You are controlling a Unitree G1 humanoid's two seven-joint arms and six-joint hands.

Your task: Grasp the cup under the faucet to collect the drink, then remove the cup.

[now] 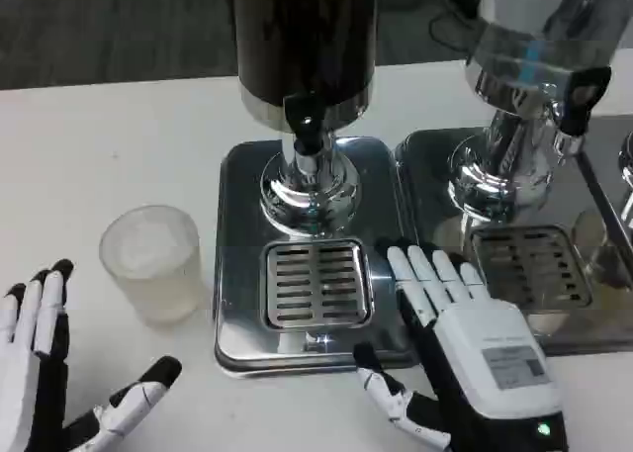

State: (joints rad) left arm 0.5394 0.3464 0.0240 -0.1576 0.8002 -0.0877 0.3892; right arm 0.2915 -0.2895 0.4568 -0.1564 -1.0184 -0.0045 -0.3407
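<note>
A clear frosted cup (153, 262) stands upright on the white table, left of the dispenser's steel base (237, 274). The dark drink dispenser (302, 37) has its black faucet (305, 126) above the slotted drip grate (316, 284); nothing stands on the grate. My left hand (40, 373) lies open at the lower left, fingers spread, a short way below and left of the cup, not touching it. My right hand (465, 343) is open too, fingers stretched forward over the base's right edge beside the grate.
A second steel dispenser (534, 66) with its own base and drip grate (529, 269) stands to the right, close to my right hand. White table (99, 145) stretches left and behind the cup.
</note>
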